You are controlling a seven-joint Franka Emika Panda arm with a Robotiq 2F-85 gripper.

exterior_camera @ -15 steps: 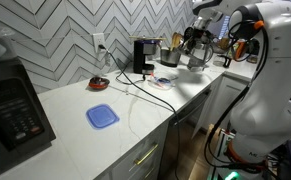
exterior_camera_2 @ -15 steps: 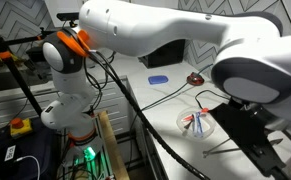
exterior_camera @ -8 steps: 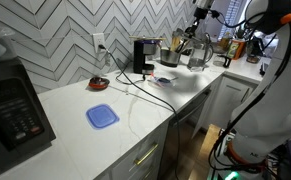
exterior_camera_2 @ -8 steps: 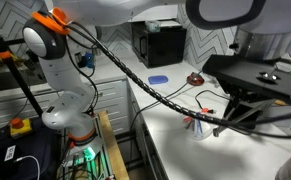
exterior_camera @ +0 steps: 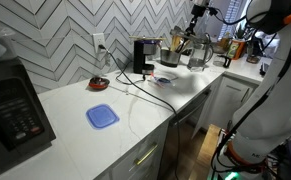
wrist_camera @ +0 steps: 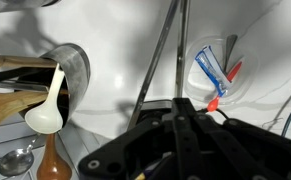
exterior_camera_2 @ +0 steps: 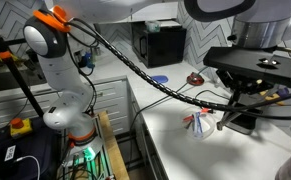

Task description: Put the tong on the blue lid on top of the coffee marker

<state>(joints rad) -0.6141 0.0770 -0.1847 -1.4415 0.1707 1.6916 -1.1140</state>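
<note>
Jaws look pinched nearly shut in the wrist view: we see the gripper (wrist_camera: 180,105) fingers converge to a point, and the two thin metal arms of the tong (wrist_camera: 181,50) run out from that point. We take it as a grip on the tong; the contact itself is dark and hard to read.

Left of the tong in the wrist view is a metal utensil cup (wrist_camera: 73,68) holding wooden tools and a white spoon (wrist_camera: 45,115). To the right is a clear plastic container (wrist_camera: 247,62) with red and blue items on it. A metal spoon (wrist_camera: 18,160) lies at the lower left.

In an exterior view the arm is over the far end of the white countertop (exterior_camera: 70,125), above the utensil holders.

The blue lid (exterior_camera: 102,116) lies flat on the countertop, well apart from the gripper, with nothing on it; we also see it in both exterior views (exterior_camera_2: 158,79). The coffee marker (exterior_camera: 142,55) stands upright against the herringbone tile wall, between lid and gripper, with a small red dish (exterior_camera: 98,84) near it. A black microwave (exterior_camera: 10,105) sits at the near end.
</note>
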